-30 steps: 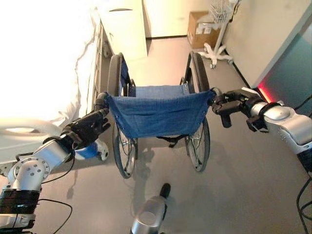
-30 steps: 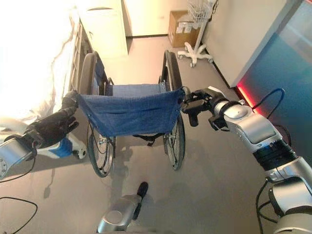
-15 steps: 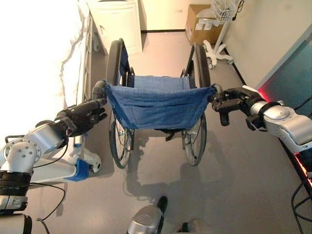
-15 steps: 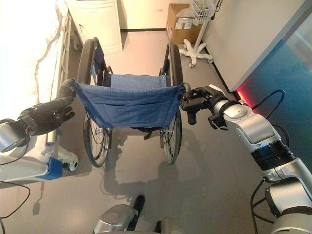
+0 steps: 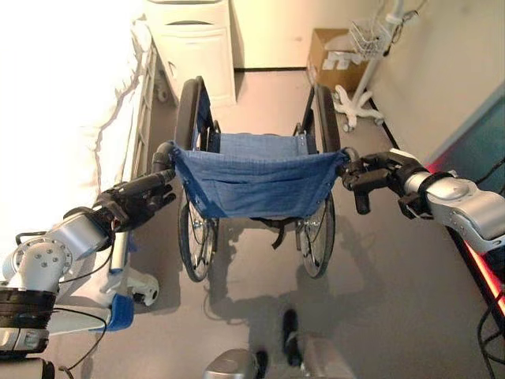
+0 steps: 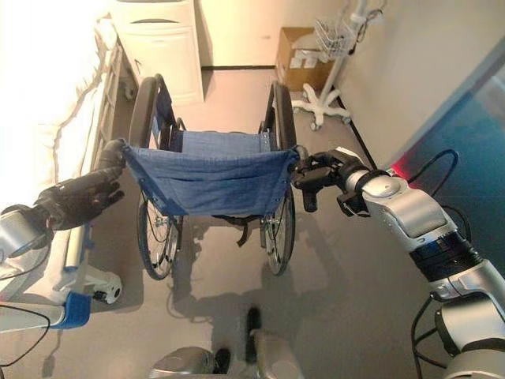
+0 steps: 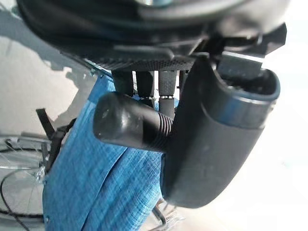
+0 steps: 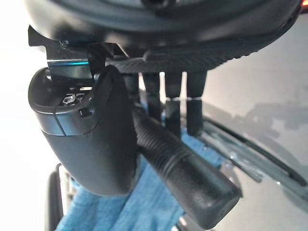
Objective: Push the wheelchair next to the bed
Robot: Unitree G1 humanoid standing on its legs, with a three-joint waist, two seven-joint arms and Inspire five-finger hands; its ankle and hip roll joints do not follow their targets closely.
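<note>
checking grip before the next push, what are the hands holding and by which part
Both hold the wheelchair by its push handles: left hand curled round the left handle, right hand round the right handle.

Blue-backed wheelchair [image 5: 256, 185] stands upright just beside the white bed [image 5: 55, 118].

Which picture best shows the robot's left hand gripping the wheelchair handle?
The left wrist view: the left hand shows close up, thumb and fingers curled round the black push handle. The eye views show that hand from above, small, beside the bed.
</note>
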